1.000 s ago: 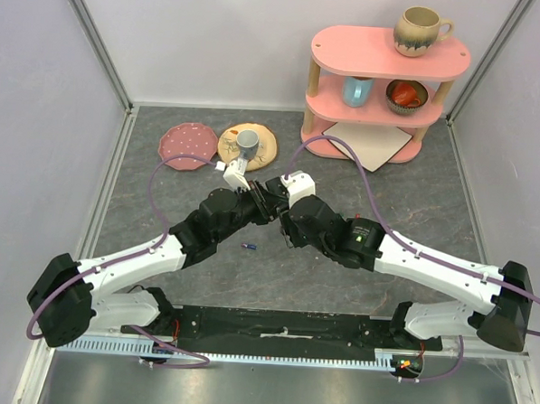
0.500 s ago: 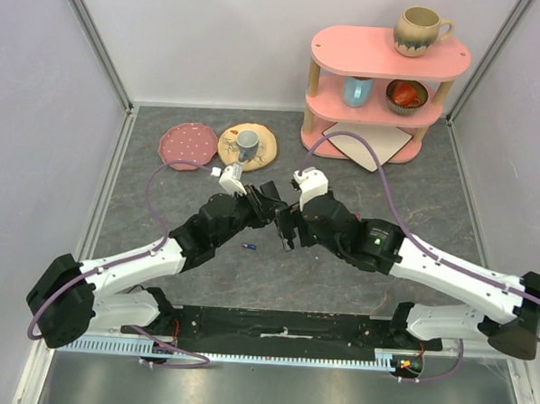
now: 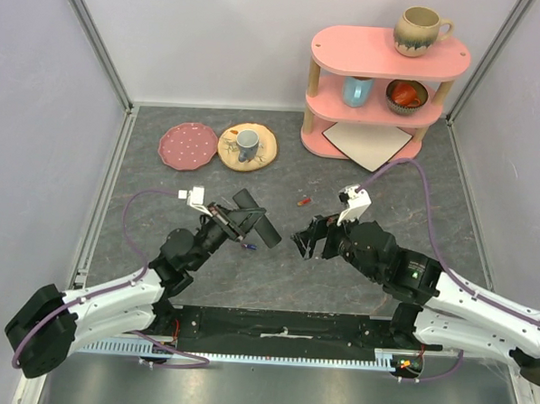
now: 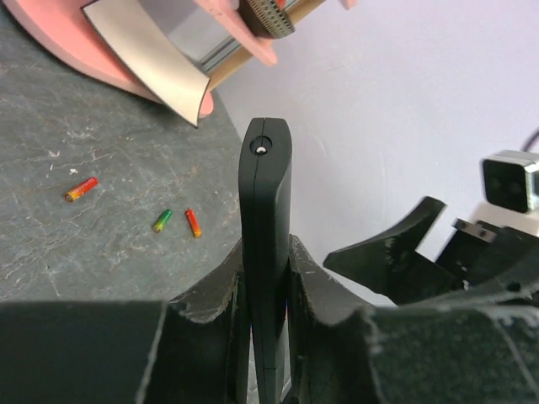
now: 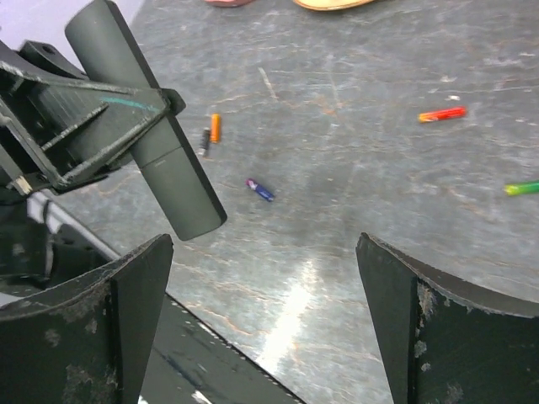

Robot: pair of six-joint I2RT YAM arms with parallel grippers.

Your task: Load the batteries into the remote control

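The black remote control (image 3: 256, 218) is held off the table, my left gripper (image 3: 235, 220) shut on its middle. In the left wrist view the remote (image 4: 265, 194) stands edge-on between the fingers (image 4: 215, 290). My right gripper (image 3: 306, 243) hangs open and empty just right of it, apart from it. In the right wrist view its wide jaws (image 5: 265, 311) frame bare table, with the remote (image 5: 143, 126) at upper left. Batteries lie loose on the table: a blue one (image 5: 260, 189), an orange one (image 5: 215, 127), a red one (image 5: 442, 114) and a green one (image 5: 522, 188).
A pink two-tier shelf (image 3: 385, 81) with mugs and a bowl stands at the back right, a white board (image 3: 368, 144) under it. A pink plate (image 3: 188, 146) and a tan plate (image 3: 264, 151) with a grey mug (image 3: 247, 144) sit at the back left. A black rail (image 3: 281, 327) runs along the near edge.
Both arms have drawn apart. My right gripper has opened wide and moved off the remote to the right. My left gripper keeps the remote.
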